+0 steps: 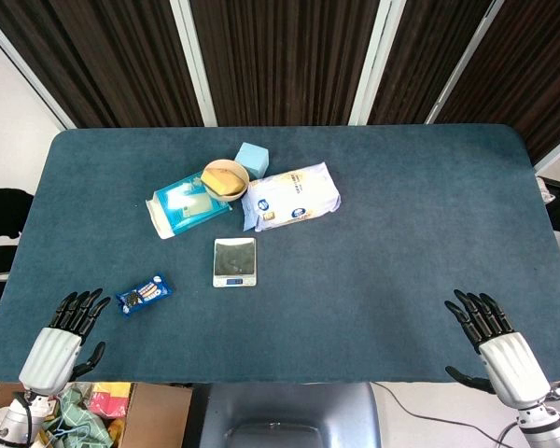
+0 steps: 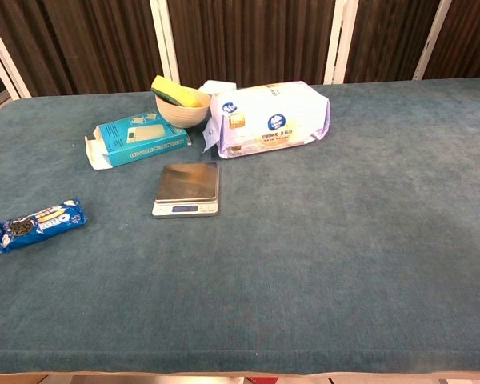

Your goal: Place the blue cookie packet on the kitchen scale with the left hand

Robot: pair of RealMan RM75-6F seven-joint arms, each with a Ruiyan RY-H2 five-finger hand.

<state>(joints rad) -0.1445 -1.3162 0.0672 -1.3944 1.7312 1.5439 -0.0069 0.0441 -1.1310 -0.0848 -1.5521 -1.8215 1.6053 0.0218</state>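
The blue cookie packet (image 1: pixel 145 294) (image 2: pixel 41 224) lies flat on the blue table cloth near the front left. The kitchen scale (image 1: pixel 235 261) (image 2: pixel 187 190), a small silver platform with a display strip, sits to the packet's right with nothing on it. My left hand (image 1: pixel 67 336) hovers above the table's front left corner, fingers spread and empty, a short way left of and nearer than the packet. My right hand (image 1: pixel 493 341) hovers at the front right edge, fingers also spread and empty. Neither hand shows in the chest view.
Behind the scale are a teal carton (image 1: pixel 189 203) (image 2: pixel 136 139), a bowl holding a yellow sponge (image 1: pixel 225 178) (image 2: pixel 181 102), a light blue block (image 1: pixel 252 156) and a white wipes pack (image 1: pixel 292 195) (image 2: pixel 270 118). Boxes sit below the table's left front edge.
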